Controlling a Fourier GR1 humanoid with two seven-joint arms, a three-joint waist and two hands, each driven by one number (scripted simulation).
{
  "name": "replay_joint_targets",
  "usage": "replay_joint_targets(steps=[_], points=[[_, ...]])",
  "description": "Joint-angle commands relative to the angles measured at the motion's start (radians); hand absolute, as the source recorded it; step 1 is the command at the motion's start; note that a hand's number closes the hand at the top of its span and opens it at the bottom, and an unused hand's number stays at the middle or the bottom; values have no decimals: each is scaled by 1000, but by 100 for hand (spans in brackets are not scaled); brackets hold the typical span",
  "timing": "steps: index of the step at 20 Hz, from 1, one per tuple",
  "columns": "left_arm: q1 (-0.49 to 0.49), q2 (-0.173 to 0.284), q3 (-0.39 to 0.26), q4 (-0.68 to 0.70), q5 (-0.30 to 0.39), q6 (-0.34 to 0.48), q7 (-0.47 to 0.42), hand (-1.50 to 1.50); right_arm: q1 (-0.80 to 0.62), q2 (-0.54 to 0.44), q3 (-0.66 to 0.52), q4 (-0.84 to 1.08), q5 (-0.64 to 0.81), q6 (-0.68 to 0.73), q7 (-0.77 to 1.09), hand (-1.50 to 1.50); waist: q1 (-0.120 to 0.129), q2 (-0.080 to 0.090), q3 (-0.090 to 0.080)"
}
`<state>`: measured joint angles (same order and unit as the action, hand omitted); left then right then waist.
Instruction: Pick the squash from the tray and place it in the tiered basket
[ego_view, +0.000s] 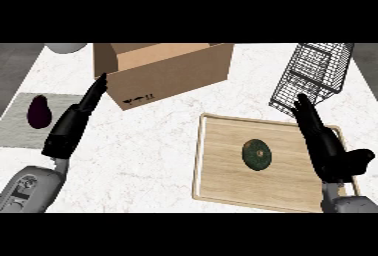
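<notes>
A kitchen. A white marbled surface (148, 150) holds a wooden tray (221, 165), wire basket (314, 75) and vegetables.

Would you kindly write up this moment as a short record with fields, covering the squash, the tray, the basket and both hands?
squash: dark green, lying on the tray, not held
tray: wooden, on the counter at the right
tiered basket: black wire, beyond the tray, nothing visible in it
right hand: open, fingers straight, over the tray's right edge, apart from the squash
left hand: open, fingers straight, beside the cardboard box
other: purple eggplant on a grey mat at the left
</notes>
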<state>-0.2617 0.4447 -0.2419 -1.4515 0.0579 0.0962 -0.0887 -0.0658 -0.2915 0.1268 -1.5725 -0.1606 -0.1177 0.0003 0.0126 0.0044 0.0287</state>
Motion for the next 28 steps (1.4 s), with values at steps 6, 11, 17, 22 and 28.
replay_joint_targets(steps=[6,11,17,22,28], points=[[201,13,141,164,117,45,137,0,123,284,-109,109,-443,161,-239,150,29,15,-13],[270,22,170,151,195,-17,172,0,219,289,-81,140,-297,-39,-642,-150,8,-4,-26],[277,27,167,146,181,-17,155,0,304,74,-17,238,120,-290,-360,-150,16,1,-36],[275,33,185,128,199,-19,202,0,239,-82,67,93,207,-235,5,-150,4,-4,-33],[302,63,234,142,224,-71,163,0,81,-159,155,-102,200,-54,361,-150,0,-5,-31]])
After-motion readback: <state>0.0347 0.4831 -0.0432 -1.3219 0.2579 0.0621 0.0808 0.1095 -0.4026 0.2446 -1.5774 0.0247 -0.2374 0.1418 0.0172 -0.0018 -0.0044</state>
